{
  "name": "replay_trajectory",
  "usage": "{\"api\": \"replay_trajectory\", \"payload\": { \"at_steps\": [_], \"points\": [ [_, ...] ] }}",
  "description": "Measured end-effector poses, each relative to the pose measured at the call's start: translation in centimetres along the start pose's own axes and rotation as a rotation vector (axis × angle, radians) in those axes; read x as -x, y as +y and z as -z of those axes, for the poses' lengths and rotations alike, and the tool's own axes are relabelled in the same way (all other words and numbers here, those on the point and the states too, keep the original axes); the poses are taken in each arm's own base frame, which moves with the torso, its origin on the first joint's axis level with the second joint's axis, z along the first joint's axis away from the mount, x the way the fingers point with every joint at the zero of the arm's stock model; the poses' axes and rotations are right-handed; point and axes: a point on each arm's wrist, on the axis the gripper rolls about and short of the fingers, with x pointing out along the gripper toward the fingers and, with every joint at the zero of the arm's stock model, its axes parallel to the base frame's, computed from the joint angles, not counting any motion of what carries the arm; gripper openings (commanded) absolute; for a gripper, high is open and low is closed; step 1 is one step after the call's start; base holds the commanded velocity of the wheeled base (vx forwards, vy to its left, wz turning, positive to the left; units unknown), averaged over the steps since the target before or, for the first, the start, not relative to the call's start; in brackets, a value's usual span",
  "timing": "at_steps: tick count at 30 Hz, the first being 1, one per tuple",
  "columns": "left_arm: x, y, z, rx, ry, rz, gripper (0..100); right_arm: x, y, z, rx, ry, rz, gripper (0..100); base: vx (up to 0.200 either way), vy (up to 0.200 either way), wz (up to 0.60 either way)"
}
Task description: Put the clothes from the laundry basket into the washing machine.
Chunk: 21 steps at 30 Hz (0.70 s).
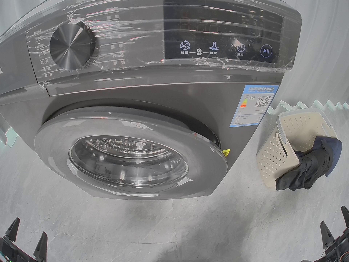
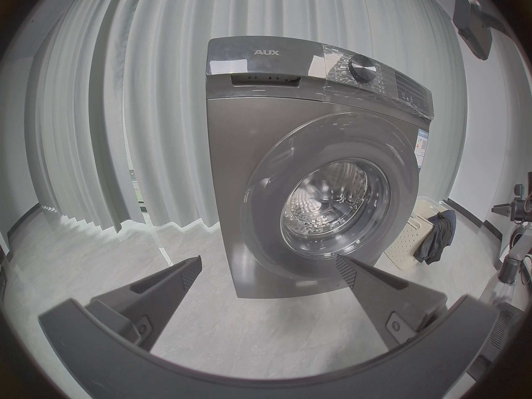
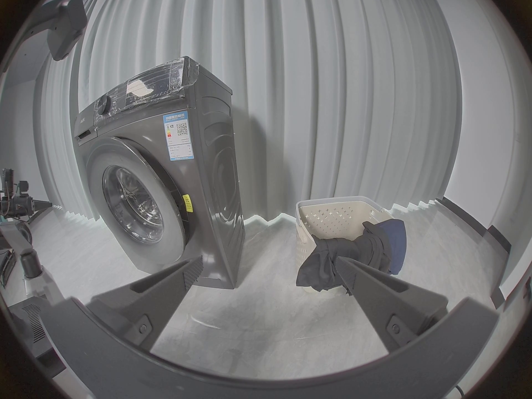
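On the floor, right of the washing machine (image 1: 152,91), I see the laundry basket (image 1: 301,124) w/ dark clothes (image 1: 309,166) draped over its rim. Machine door (image 1: 127,157) shut. L gripper (image 1: 29,231) and R gripper (image 1: 333,219): both spread wide, holding nothing, well apart from the basket.

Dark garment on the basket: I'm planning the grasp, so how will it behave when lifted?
Probably floppy: the dark garment droops in folds over the rim of the laundry basket, so it should sag and trail when lifted. Likely light, being thin-looking cloth. It may drag along the blue piece touching it.
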Motion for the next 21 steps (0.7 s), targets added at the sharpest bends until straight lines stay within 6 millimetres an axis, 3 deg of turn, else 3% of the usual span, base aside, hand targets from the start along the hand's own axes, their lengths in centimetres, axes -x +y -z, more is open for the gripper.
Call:
{"api": "replay_trajectory", "payload": {
  "at_steps": [4, 8, 17, 21],
  "points": [
    [0.0, 0.0, 0.0, 0.0, 0.0, 0.001, 100, 0.0, 0.0, 0.0, 0.0, 0.0, 0.002, 100, 0.0, 0.0, 0.45],
    [0.0, 0.0, 0.0, -0.001, 0.0, 0.0, 100, 0.0, 0.0, 0.0, 0.0, 0.0, 0.002, 100, 0.0, 0.0, 0.0],
    [0.0, 0.0, 0.0, -0.002, 0.0, 0.0, 100, 0.0, 0.0, 0.0, 0.0, 0.0, 0.002, 100, 0.0, 0.2, 0.0],
    [0.0, 0.0, 0.0, -0.001, 0.0, 0.0, 100, 0.0, 0.0, 0.0, 0.0, 0.0, 0.001, 100, 0.0, 0.0, 0.0]
  ]
}}
